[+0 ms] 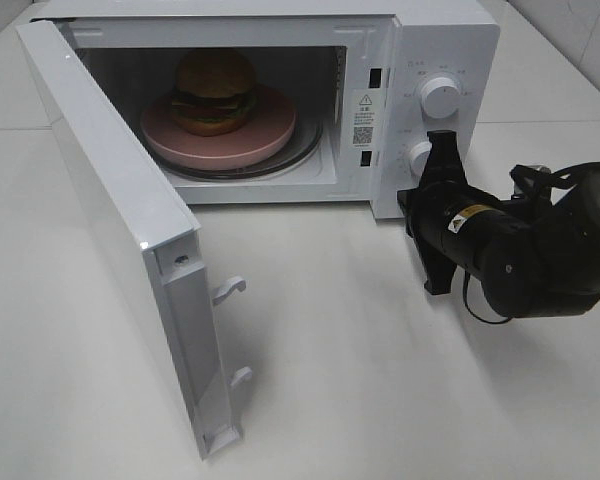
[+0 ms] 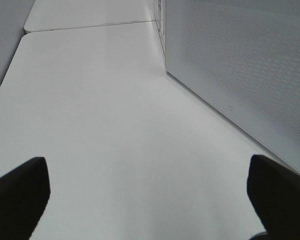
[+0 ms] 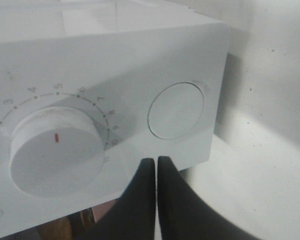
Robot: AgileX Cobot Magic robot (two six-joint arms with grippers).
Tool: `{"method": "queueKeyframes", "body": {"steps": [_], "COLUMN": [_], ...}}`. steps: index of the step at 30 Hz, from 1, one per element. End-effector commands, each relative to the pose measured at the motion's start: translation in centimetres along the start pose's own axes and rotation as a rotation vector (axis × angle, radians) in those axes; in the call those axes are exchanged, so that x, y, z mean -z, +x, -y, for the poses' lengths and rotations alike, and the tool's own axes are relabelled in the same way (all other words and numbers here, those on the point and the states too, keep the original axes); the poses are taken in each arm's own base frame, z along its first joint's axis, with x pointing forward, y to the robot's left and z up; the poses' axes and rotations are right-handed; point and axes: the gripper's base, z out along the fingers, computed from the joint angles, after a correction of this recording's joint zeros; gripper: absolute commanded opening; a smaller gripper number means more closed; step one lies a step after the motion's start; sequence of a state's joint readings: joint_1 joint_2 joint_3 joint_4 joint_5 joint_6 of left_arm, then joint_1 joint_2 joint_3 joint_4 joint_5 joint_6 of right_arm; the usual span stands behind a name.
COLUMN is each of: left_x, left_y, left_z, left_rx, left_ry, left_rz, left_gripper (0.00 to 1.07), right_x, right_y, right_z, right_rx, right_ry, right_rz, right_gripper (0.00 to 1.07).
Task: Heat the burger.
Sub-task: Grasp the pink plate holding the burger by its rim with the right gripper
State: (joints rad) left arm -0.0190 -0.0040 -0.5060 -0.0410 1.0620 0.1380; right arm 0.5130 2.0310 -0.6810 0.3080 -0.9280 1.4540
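Left claw (image 2: 150, 200): released, jaws wide apart, low over the bare white surface (image 2: 115, 125), a perforated white panel (image 2: 240, 75) beside it.

Small tan-bun burger (image 1: 214, 92): on a round pink plate (image 1: 220, 135) inside the open white microwave (image 1: 440, 40), up and left of the right claw (image 3: 156, 165).

Right claw: clenched and empty, tips close to the control panel between the numbered white dial (image 3: 55, 155) and the flat round button (image 3: 176, 110).

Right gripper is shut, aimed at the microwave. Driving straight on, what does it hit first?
Probably the white microwave's front control panel, between the round numbered dial and the flush round button. The right gripper looks close to it with its tips closed, but depth is unclear.
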Motion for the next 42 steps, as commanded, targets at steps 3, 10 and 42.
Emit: {"method": "queueKeyframes", "body": {"steps": [3,10,42], "left_x": [0.3,0.3,0.3], "left_y": [0.0,0.0,0.0], "left_z": [0.1,0.1,0.1], "left_rx": [0.007,0.007,0.007], "left_ry": [0.006,0.005,0.005], "left_rz": [0.037,0.037,0.037], "left_gripper": [1.05,1.05,1.05], "right_x": [1.3,2.9,11.6], "right_y": [-0.2,-0.6,-0.7], "right_z": [0.1,0.1,-2.9], "right_rx": [0.023,0.047,1.003], "right_ry": [-0.003,0.005,0.219], "right_rz": [-0.003,0.003,-0.286], "right_gripper": [0.00,0.00,0.00]}}
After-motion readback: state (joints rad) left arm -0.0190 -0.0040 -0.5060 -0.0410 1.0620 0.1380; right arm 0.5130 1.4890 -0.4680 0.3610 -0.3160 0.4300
